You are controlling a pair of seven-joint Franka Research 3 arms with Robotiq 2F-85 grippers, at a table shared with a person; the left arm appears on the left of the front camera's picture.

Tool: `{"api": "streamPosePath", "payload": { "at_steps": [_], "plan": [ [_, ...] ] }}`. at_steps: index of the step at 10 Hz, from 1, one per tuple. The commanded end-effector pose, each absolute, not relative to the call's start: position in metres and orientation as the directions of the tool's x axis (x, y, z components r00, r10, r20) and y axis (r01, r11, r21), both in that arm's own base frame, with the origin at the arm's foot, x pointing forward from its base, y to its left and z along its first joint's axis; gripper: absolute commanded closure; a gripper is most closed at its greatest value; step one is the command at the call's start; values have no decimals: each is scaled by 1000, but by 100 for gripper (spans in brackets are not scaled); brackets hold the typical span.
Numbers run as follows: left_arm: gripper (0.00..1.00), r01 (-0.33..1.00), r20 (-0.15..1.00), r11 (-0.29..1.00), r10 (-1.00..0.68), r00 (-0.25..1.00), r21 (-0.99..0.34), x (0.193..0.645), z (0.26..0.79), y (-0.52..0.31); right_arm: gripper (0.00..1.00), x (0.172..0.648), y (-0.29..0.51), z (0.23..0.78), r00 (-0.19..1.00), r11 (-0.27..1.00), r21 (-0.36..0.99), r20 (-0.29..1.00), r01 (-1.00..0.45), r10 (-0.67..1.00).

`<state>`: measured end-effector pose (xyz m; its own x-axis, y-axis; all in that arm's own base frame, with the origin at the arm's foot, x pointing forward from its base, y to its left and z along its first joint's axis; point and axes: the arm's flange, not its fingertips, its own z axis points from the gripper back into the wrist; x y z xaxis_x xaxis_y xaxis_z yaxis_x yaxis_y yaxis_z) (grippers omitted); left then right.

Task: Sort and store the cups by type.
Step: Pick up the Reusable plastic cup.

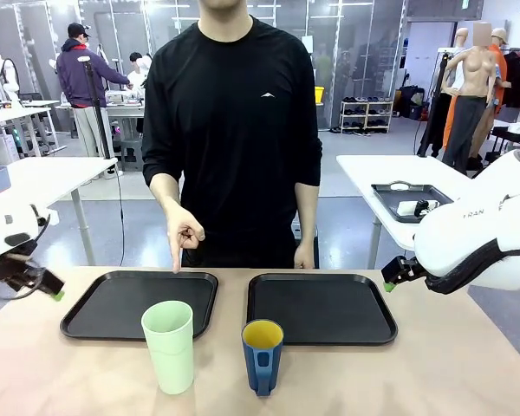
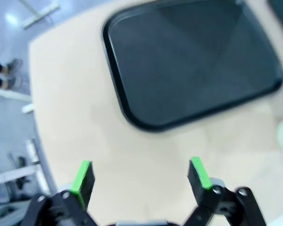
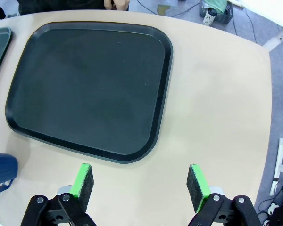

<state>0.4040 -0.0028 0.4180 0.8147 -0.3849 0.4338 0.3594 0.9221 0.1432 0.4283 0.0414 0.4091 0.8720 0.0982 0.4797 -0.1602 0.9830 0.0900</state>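
Closest up, tall pale mint-green plastic tumbler (image 1: pixel 168 345) sits in front of the black plastic tray (image 1: pixel 113 303) the person's hand (image 1: pixel 184 234) points at, dark blue yellow-lined mug (image 1: pixel 263 355) off its near-right corner; my left gripper (image 2: pixel 141 174) and right gripper (image 3: pixel 140 181) both spread empty, so I'd grab the tumbler mid-wall.

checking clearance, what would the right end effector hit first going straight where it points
The right end effector would likely meet bare table just short of the black tray rim, though depth is unclear.
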Motion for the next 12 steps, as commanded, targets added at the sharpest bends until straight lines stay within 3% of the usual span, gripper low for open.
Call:
{"api": "streamPosePath", "payload": {
  "at_steps": [1, 4, 7, 8, 12],
  "plan": [
    [0, 572, 345, 786, -617, 707, 234, 393, 433, 17, 0, 428, 41, 408, 873, 983, 95, 478, -160, 96],
    [0, 854, 137, 413, -911, 389, 317, 372, 429, 1, 0, 428, 41, 408, 873, 983, 95, 478, -160, 96],
    [0, 918, 16, 170, -984, 176, 358, 367, 417, -8, 0, 428, 41, 408, 873, 983, 95, 478, -160, 96],
    [0, 932, -9, 115, -992, 126, 343, 367, 410, -12, 0, 428, 41, 408, 873, 983, 95, 478, -160, 96],
    [0, 933, 13, 164, -986, 169, 321, 377, 425, -16, 0, 428, 41, 408, 873, 983, 95, 478, -160, 96]
  ]
}}
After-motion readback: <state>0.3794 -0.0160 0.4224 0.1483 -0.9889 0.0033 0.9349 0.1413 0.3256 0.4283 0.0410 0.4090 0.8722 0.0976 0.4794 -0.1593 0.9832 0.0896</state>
